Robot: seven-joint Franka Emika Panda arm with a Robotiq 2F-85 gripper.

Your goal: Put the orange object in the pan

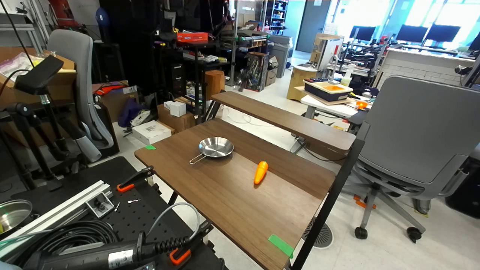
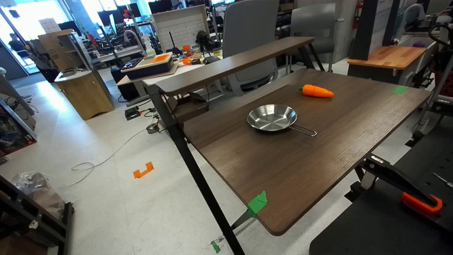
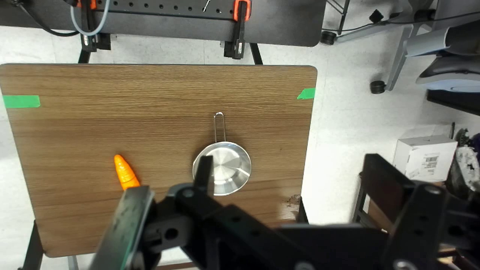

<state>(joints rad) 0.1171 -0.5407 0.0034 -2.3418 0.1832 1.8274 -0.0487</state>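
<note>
1. Currently, the pan (image 3: pixel 229 168) is sitting on the table (image 3: pixel 150 93), its mouth facing up and its shiny floor showing; in the wrist view its handle (image 3: pixel 224 127) is pointing to twelve o'clock.
2. The carrot (image 3: pixel 125 170) is lying on the table, outside the pan and apart from it, at nine o'clock in the wrist view. In an exterior view the carrot (image 1: pixel 261 173) is resting at four o'clock from the pan; in an exterior view the carrot (image 2: pixel 317 91) is resting at two o'clock.
3. The gripper (image 3: pixel 292 170) is hanging above the table, its fingers (image 3: pixel 204 172) standing wide apart; in the wrist view one finger is covering a bit of the pan's edge, and another part is hiding the carrot's stem end.
4. At eight o'clock from the pan, in an exterior view, a pot (image 1: pixel 17 215) is holding something yellow (image 1: pixel 1 227), which the frame's edge is cutting off.
5. At ten o'clock in that view, a carton (image 1: pixel 63 90) is holding crumpled plastic (image 1: pixel 18 65).
6. At two o'clock there, a dark bin (image 1: pixel 324 94) is carrying a cream tray (image 1: pixel 318 86) with an orange patch (image 1: pixel 333 88).
7. At three o'clock from the pan in the wrist view, a white box (image 3: pixel 426 159) is standing closed, its inside hidden.
</note>
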